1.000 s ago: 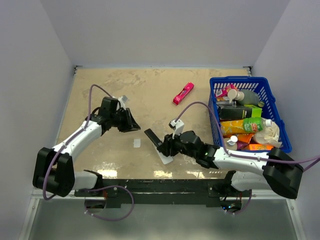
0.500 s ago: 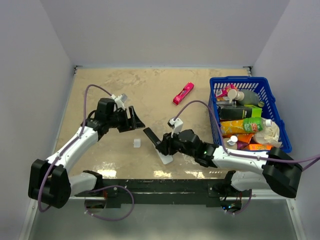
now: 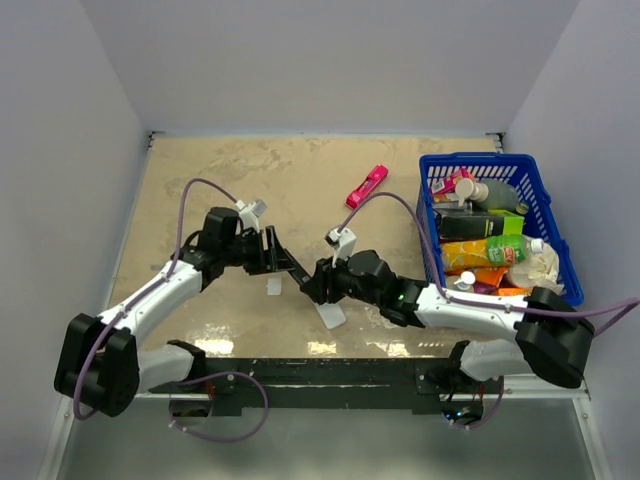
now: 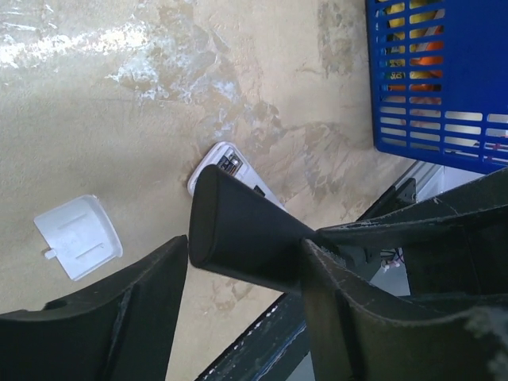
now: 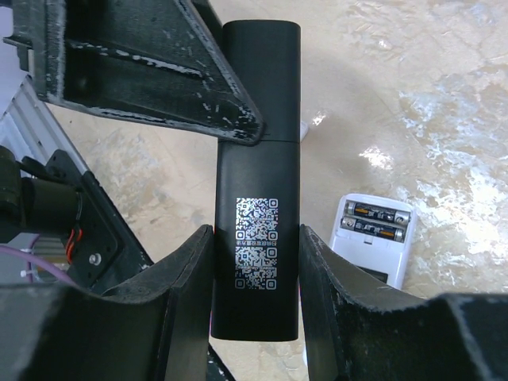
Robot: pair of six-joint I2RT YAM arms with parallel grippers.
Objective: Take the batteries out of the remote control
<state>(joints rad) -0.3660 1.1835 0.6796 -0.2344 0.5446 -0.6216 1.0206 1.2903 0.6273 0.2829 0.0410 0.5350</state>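
Right now the right fingers (image 5: 190,278) are pinching a black remote (image 5: 258,171), one pad on each long edge of its lower half, QR sticker facing the wrist cam. The left fingers (image 4: 159,286) are spread wide, w/ the remote's rounded far end sitting btwn them. One finger looks to be against its side; the other stands off w/ a gap. The batteries (image 5: 375,211), two side by side, sit in the open compartment of a white remote (image 5: 369,238). It lies flat on the desk (image 3: 200,170), just beside the outer side of one right finger, below the held remote and apart from it. In the left wrist cam it shows beyond the left fingertips, behind the black one's end. A white batt. cover (image 4: 78,236) lies on the desk just off the left fingers, apart from both remotes. A blue basket (image 3: 480,160) of packets and bottles stands well away from both sets of fingers.
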